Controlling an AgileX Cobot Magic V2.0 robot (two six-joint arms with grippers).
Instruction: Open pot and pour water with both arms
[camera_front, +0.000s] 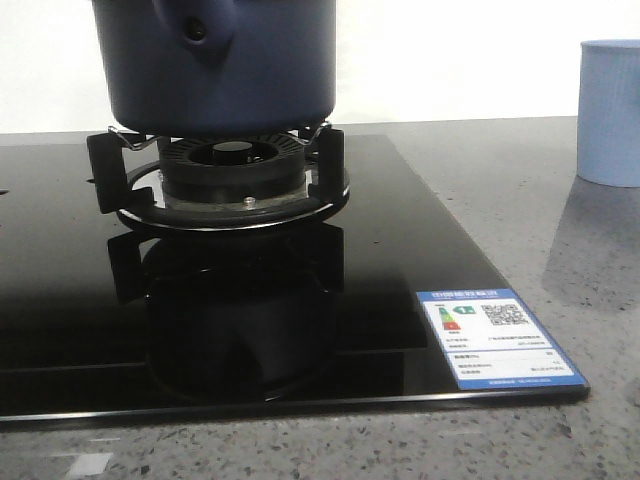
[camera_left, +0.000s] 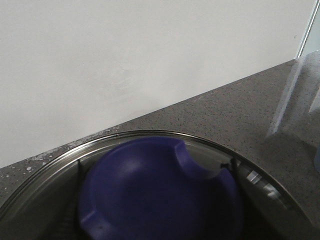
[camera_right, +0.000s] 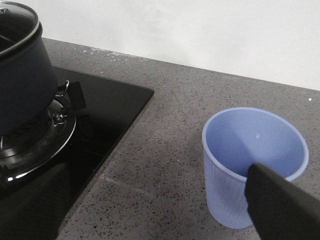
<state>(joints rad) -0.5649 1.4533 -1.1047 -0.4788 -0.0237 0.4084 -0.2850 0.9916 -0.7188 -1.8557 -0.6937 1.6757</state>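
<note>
The dark navy pot (camera_front: 220, 60) stands on the gas burner (camera_front: 235, 165), its stubby handle socket facing the camera. In the right wrist view the pot (camera_right: 20, 85) carries its glass lid (camera_right: 15, 22). The left wrist view looks low across that steel-rimmed lid (camera_left: 250, 172), and its blue knob (camera_left: 150, 190) fills the near edge, blurred; the left fingers show on both sides of it. My right gripper (camera_right: 160, 220) hangs open over the countertop. One dark finger (camera_right: 280, 205) overlaps the near side of the pale blue cup (camera_right: 250, 145). Nothing is between the fingers.
A black glass cooktop (camera_front: 400, 260) with an energy label (camera_front: 495, 338) at its front right corner lies on the speckled grey counter (camera_right: 165, 150). The pale blue cup (camera_front: 610, 110) stands on the counter to the right of the cooktop. A white wall runs behind.
</note>
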